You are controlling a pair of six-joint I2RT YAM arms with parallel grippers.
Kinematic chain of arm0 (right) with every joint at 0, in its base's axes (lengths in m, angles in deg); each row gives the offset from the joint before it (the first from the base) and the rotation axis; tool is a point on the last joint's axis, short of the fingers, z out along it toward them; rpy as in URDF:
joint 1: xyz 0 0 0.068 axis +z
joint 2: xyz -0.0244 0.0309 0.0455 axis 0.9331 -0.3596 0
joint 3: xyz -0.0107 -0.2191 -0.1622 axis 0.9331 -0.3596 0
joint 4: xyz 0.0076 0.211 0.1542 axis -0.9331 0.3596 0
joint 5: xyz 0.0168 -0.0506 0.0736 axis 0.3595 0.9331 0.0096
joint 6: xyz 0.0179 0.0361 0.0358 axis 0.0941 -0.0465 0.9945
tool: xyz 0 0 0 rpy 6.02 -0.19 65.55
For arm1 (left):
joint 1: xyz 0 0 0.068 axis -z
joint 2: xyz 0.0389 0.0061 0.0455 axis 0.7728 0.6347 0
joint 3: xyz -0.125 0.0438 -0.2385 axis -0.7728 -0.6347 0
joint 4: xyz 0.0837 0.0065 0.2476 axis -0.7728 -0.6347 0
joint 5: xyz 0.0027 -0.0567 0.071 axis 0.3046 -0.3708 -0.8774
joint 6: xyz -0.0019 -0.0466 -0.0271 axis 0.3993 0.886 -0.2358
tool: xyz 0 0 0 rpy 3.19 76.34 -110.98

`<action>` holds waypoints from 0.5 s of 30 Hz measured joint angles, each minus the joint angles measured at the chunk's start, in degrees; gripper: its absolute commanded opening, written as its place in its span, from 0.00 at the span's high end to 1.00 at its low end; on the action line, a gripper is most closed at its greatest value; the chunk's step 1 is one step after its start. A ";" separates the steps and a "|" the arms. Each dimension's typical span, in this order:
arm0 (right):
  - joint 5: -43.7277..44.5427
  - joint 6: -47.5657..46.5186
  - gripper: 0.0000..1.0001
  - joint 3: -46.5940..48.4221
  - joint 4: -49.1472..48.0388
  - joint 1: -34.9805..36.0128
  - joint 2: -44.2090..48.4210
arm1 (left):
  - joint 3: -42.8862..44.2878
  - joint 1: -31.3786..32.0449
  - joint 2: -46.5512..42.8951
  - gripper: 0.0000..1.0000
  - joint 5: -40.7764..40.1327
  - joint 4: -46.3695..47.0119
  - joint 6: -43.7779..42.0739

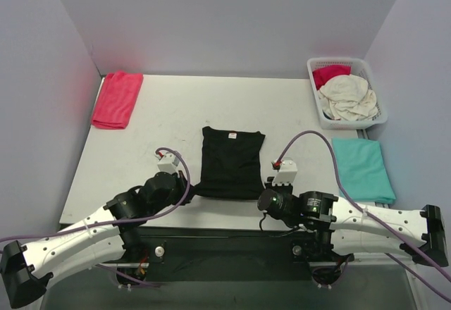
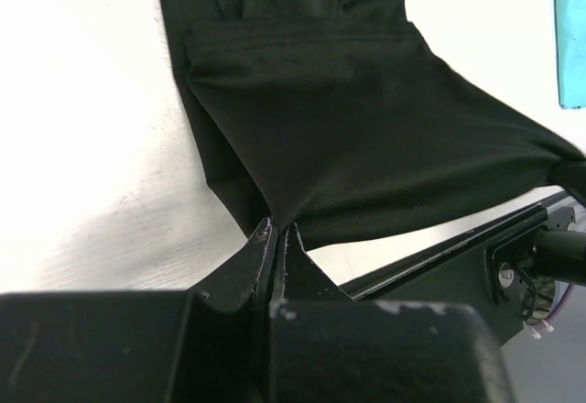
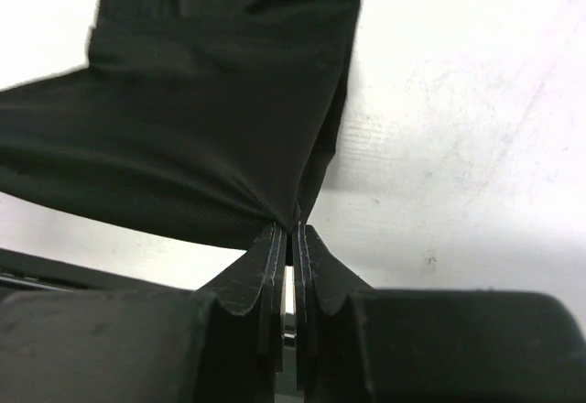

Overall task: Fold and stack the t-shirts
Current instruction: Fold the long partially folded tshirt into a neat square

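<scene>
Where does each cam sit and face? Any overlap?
Top external: above, behind the robot, looking down the table; left arm, right arm show.
Left wrist: on the left arm, looking forward-right over the black t-shirt; left gripper shut on its corner.
Right wrist: on the right arm, looking forward-left over it; right gripper shut on the other corner.
Shared: black t-shirt in all; teal t-shirt in top and left wrist.

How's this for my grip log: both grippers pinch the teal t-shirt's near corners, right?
No. The left gripper and right gripper pinch near corners of the black t-shirt, as both wrist views show; the teal t-shirt lies apart, untouched.
</scene>
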 measured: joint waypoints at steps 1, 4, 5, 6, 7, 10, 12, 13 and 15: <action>0.85 0.00 1.00 1.09 0.90 0.61 -0.04 | 0.26 0.52 -0.09 1.00 -0.87 -0.55 0.13; 3.34 -0.07 1.00 3.76 2.56 1.68 -0.13 | 1.53 1.53 -0.09 1.00 -4.11 -2.43 0.55; 4.42 -0.26 1.00 4.66 2.99 1.75 -0.26 | 2.08 1.77 -0.09 1.00 -5.18 -2.84 0.59; 5.31 -0.39 1.00 5.38 3.26 1.75 -0.42 | 2.67 1.97 -0.09 1.00 -6.34 -3.02 0.57; 6.21 -0.68 1.00 6.12 3.61 1.75 -0.66 | 3.37 2.08 -0.09 1.00 -7.48 -3.17 0.50; 8.76 -1.84 1.00 8.15 3.93 1.70 -1.55 | 5.86 2.23 0.59 1.00 -11.02 -3.13 0.09; 10.14 -2.60 1.00 9.35 4.11 1.64 -2.34 | 7.61 2.23 1.88 1.00 -12.81 -2.93 -0.74; 10.86 -3.10 1.00 9.88 4.13 1.46 -2.80 | 8.37 2.23 2.64 1.00 -13.57 -2.58 -1.18; 11.85 -3.69 1.00 10.29 4.15 0.81 -3.56 | 9.42 2.23 4.26 1.00 -14.69 -1.68 -2.27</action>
